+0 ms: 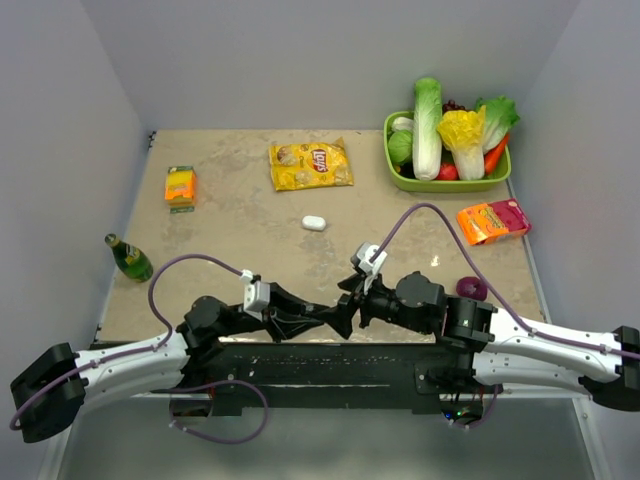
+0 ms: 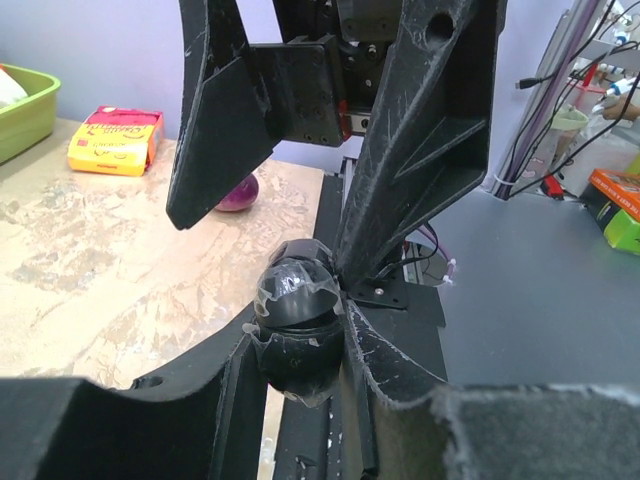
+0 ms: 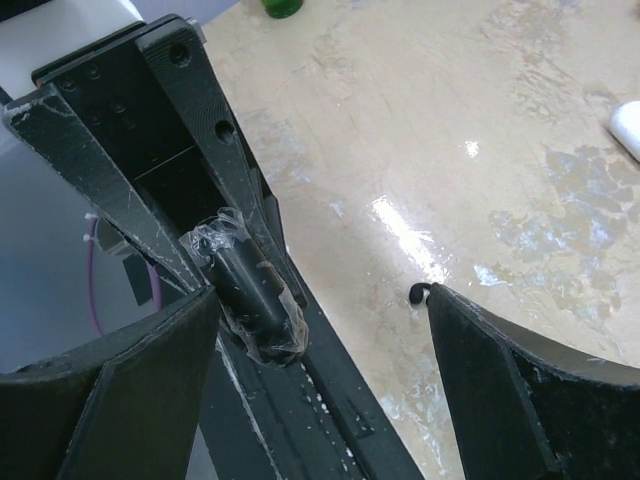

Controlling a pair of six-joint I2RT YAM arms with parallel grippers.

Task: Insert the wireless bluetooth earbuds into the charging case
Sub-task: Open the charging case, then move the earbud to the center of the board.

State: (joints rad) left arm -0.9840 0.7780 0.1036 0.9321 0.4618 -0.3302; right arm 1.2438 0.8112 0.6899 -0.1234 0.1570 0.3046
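A white pill-shaped thing lies alone mid-table; its end shows in the right wrist view [image 3: 628, 126]. My left gripper [image 1: 319, 316] is shut on a small dark rounded piece wrapped in clear film [image 2: 295, 318], held at the table's near edge; the piece also shows in the right wrist view [image 3: 250, 290]. I cannot tell if it is an earbud. My right gripper [image 1: 352, 298] is open, its jaws spread on either side of the left gripper's tips [image 3: 320, 300]. A tiny dark curled bit [image 3: 418, 293] lies on the table by the right finger. No whitish earbuds show.
A yellow chips bag [image 1: 311, 165] lies at the back. A green basket [image 1: 447, 183] of vegetables stands back right, an orange-pink packet [image 1: 492, 221] in front of it. A purple onion [image 1: 471, 288] is beside the right arm. An orange box [image 1: 181, 186] and a green bottle [image 1: 130, 258] are on the left.
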